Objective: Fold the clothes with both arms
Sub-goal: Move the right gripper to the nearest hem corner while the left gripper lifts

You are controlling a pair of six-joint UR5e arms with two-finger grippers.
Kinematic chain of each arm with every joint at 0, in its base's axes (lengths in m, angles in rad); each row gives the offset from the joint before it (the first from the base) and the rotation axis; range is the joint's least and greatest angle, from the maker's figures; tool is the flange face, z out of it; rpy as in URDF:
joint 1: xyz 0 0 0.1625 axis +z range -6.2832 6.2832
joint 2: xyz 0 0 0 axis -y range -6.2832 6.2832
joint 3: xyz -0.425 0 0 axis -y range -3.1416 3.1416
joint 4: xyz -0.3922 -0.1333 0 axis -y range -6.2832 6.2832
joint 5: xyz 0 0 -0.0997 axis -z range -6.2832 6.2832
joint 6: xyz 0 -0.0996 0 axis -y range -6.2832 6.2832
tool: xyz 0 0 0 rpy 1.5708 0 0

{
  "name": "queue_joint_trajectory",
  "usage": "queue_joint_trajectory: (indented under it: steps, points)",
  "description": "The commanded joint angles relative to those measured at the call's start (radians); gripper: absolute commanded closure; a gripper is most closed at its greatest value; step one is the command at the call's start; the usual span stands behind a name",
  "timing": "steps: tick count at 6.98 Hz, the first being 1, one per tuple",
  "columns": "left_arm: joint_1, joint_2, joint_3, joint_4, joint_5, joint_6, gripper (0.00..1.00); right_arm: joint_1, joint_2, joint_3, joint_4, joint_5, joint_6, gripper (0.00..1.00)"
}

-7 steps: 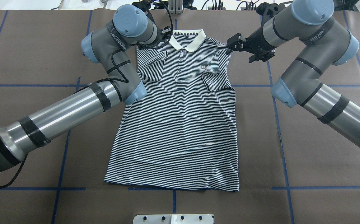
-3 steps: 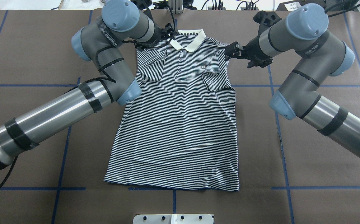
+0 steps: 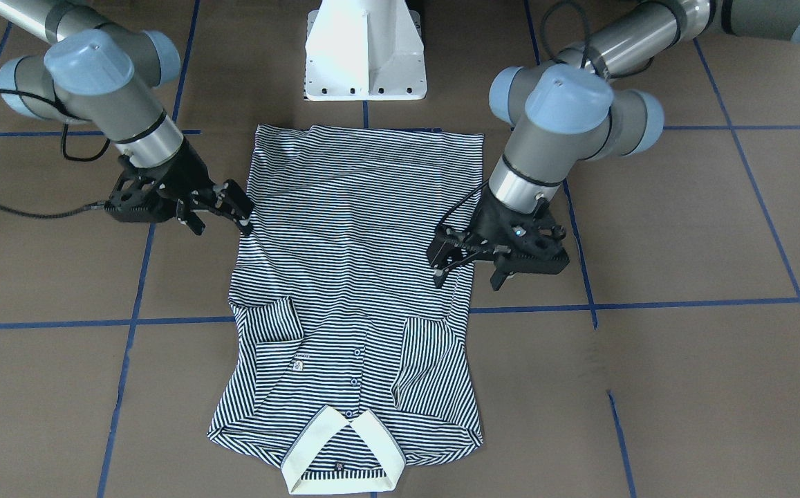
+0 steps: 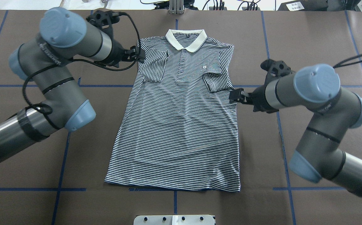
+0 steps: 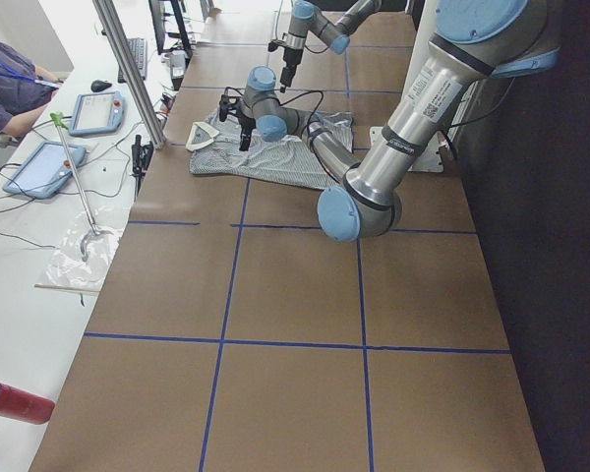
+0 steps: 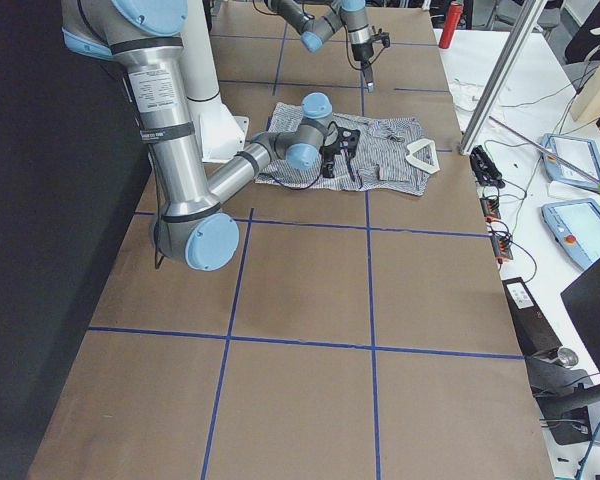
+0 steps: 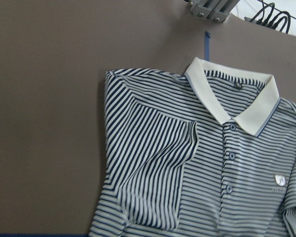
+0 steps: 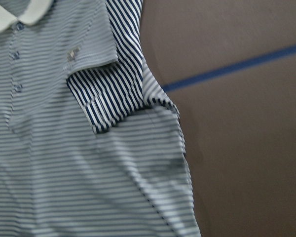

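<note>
The clothes are one navy-and-white striped polo shirt (image 4: 177, 131) (image 3: 351, 242), lying flat with its cream collar (image 4: 186, 40) at the table's far side and both short sleeves folded in over the chest. My left gripper (image 4: 138, 57) (image 3: 467, 277) hovers open at the shirt's left shoulder edge and holds nothing. My right gripper (image 4: 233, 96) (image 3: 220, 221) is open at the shirt's right edge, just below the folded sleeve, also empty. The left wrist view shows the collar and left sleeve (image 7: 163, 163). The right wrist view shows the right sleeve (image 8: 108, 94). No fingers show in either.
Brown paper with blue tape lines (image 4: 65, 156) covers the table. The white pedestal (image 3: 365, 55) stands at the shirt's hem end. A side bench holds tablets (image 5: 98, 108) and cables, with a person (image 5: 10, 84) seated there. A red can (image 5: 10, 403) lies at that bench's near end.
Both arms pulled back from the collar end. The left gripper moved left off the shoulder. The right gripper moved toward the robot along the shirt's right edge. The shirt has not moved.
</note>
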Motion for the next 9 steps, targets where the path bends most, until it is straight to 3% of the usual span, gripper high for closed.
queue_joint_trajectory:
  steps: [1,2,3,5,9]
  points:
    - [0.000,0.091,-0.110,0.018,-0.006,0.044,0.00,-0.226,-0.092,0.196,-0.173,-0.142,0.201,0.00]
    - [0.002,0.092,-0.111,0.016,-0.011,0.043,0.00,-0.356,-0.093,0.198,-0.173,-0.227,0.363,0.00]
    - [0.002,0.092,-0.104,0.013,-0.009,0.043,0.00,-0.461,-0.090,0.196,-0.176,-0.371,0.410,0.00]
    - [0.002,0.092,-0.099,0.013,-0.009,0.041,0.00,-0.477,-0.096,0.160,-0.178,-0.377,0.429,0.07]
    - [0.002,0.092,-0.095,0.010,-0.009,0.043,0.00,-0.480,-0.099,0.136,-0.222,-0.360,0.429,0.10]
